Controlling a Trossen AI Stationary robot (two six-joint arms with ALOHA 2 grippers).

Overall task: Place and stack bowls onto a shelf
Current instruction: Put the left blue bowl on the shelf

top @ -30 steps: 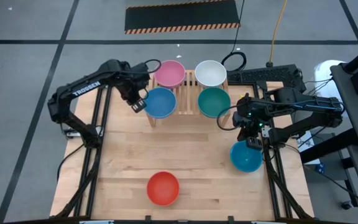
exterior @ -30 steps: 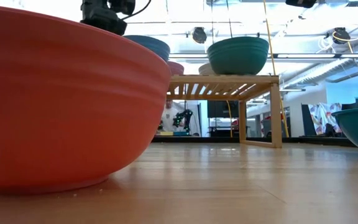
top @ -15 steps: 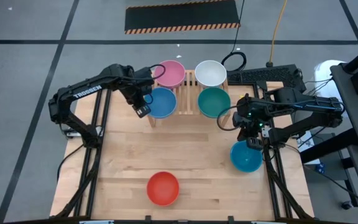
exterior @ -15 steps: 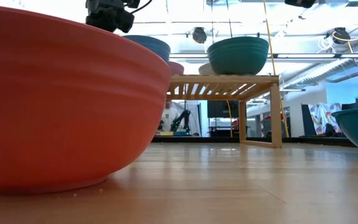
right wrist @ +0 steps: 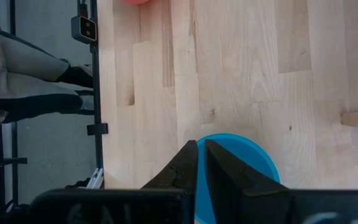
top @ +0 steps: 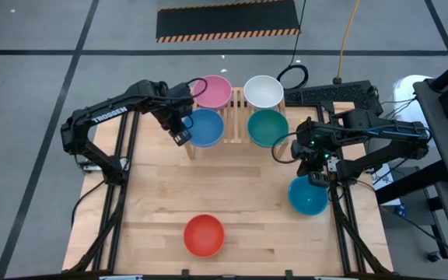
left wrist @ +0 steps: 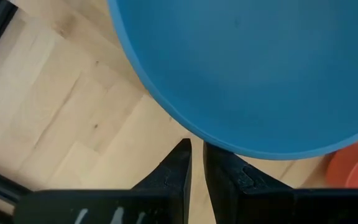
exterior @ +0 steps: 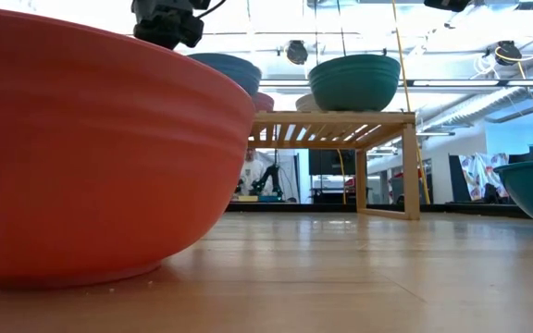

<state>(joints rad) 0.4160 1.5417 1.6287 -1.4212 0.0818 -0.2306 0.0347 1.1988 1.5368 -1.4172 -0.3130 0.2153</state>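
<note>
Light-wood slatted shelf (top: pixel 236 117) at 12 o'clock on the flat wooden tabletop (top: pixel 154 202), carrying four round plastic bowls: pink (top: pixel 212 91), white (top: pixel 264 91), blue (top: pixel 205 128) and green (top: pixel 267 127). Red plastic bowl (top: pixel 204 235) at 6 o'clock; teal-blue plastic bowl (top: pixel 308 196) at 4 o'clock. Left gripper (top: pixel 181 137), fingers closed and empty, beside the blue bowl's 9 o'clock rim. Right gripper (top: pixel 315 176), fingers closed and empty, over the teal-blue bowl's 12 o'clock rim.
</note>
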